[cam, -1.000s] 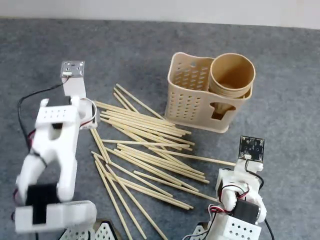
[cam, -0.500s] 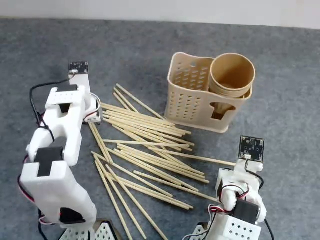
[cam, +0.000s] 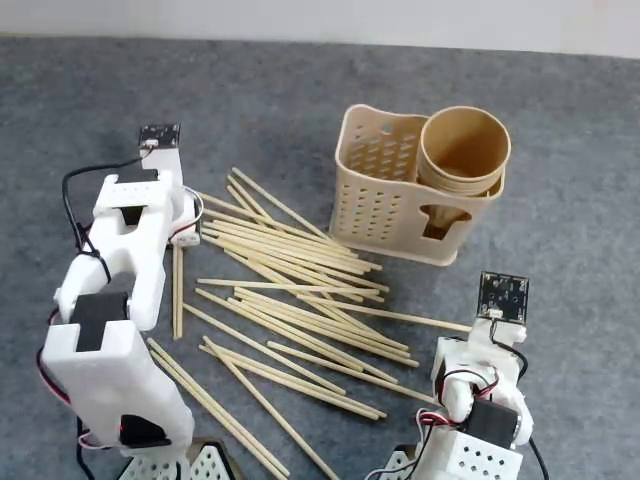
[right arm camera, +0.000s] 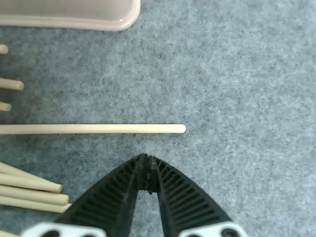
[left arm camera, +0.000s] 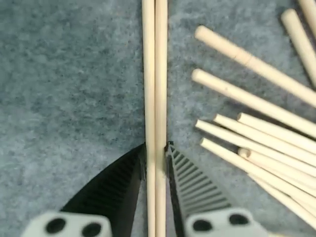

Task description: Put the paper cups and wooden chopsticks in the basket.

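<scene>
**Left hand pinches two chopsticks; cups already in the basket**

High view: the basket (cam: 385,205) stands at 1 o'clock on the table (cam: 560,120), with the paper cups (cam: 465,150) nested in its 3 o'clock side. Loose chopsticks (cam: 300,300) fan across the middle. The left arm (cam: 125,250) stretches in from 8 o'clock over a pair of chopsticks (cam: 178,295) lying apart from the heap, probably so that they lift clean. The right arm (cam: 480,400) sits at 5 o'clock.

Left wrist view: the left hand (left arm camera: 155,148) is closed down on that pair. The two sticks lie side by side between its jaws, so both should enter the basket together.

Right wrist view: the right hand (right arm camera: 148,165) is closed and holds nothing. It sits just short of a single chopstick (right arm camera: 94,129), with the basket's rim beyond.
</scene>
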Controlling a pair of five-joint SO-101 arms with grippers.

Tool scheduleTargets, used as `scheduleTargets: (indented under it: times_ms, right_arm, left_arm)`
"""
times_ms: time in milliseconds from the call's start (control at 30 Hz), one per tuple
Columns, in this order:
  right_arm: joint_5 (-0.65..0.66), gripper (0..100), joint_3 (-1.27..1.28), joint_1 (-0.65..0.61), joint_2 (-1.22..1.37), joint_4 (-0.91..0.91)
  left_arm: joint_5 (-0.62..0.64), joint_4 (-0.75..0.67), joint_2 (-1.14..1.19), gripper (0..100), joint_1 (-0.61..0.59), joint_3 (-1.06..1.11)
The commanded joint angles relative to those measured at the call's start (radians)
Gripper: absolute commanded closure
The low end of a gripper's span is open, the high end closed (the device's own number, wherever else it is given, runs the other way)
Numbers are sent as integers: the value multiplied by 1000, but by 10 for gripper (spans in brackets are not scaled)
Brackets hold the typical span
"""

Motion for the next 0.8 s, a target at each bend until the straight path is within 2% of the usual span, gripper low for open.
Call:
scheduleTargets:
  times_ms: [0,367,567,767]
  right_arm:
    - [0,993,119,15,-12,-10]
    - [0,993,119,15,-12,-10]
    - [0,993,119,15,-12,-10]
    - [0,993,119,15,-12,-10]
  left_arm:
    - [3,83,-90,995,-15,-65]
    - [6,103,-475,995,56,84]
    - [11,103,-634,995,120,64]
    - [11,106,-751,995,225,-54]
